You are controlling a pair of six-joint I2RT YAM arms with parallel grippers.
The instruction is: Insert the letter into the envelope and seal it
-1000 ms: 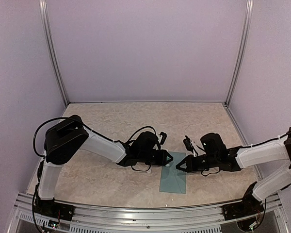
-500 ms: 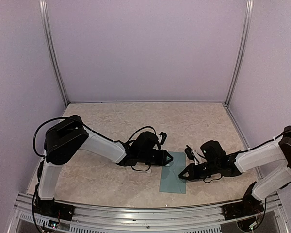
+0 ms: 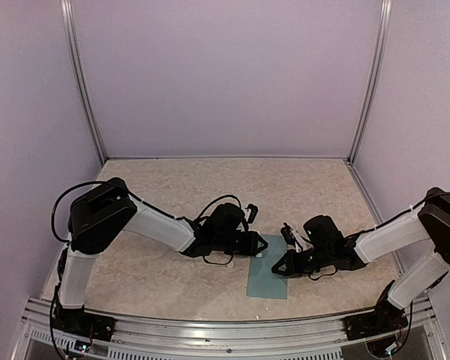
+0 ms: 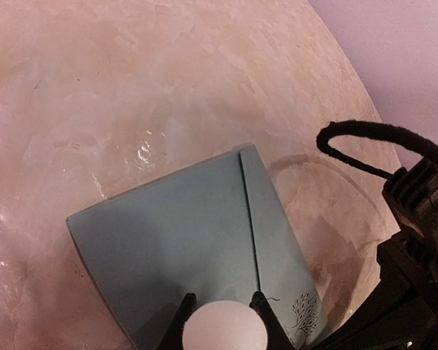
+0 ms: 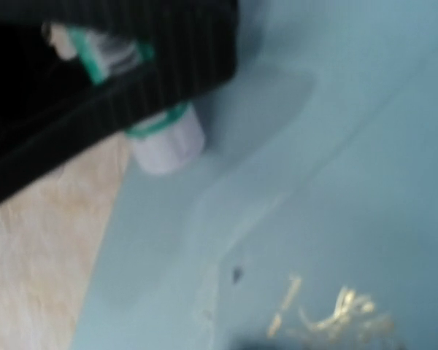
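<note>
The teal envelope (image 3: 268, 277) lies flat on the marbled table, its flap folded over. It fills the left wrist view as envelope (image 4: 182, 248) and the right wrist view as envelope (image 5: 336, 182). My left gripper (image 3: 262, 244) hovers at its far edge, and in its own view the left gripper (image 4: 221, 297) is shut on a white glue stick (image 4: 225, 329). The right wrist view shows the glue stick (image 5: 164, 144) with its green band, tip at the paper. My right gripper (image 3: 277, 268) is shut, low on the envelope's right part. The letter is out of view.
The right arm's black body and cable loop (image 4: 394, 146) stand close beside the left gripper. A small tree print (image 4: 304, 311) marks the envelope's corner. A metal rail (image 3: 225, 330) runs along the near edge, and walls close in the back and sides.
My right gripper has moved toward the near edge and slightly left, settling lower on the envelope. The left arm and the glue stick have stayed put.
</note>
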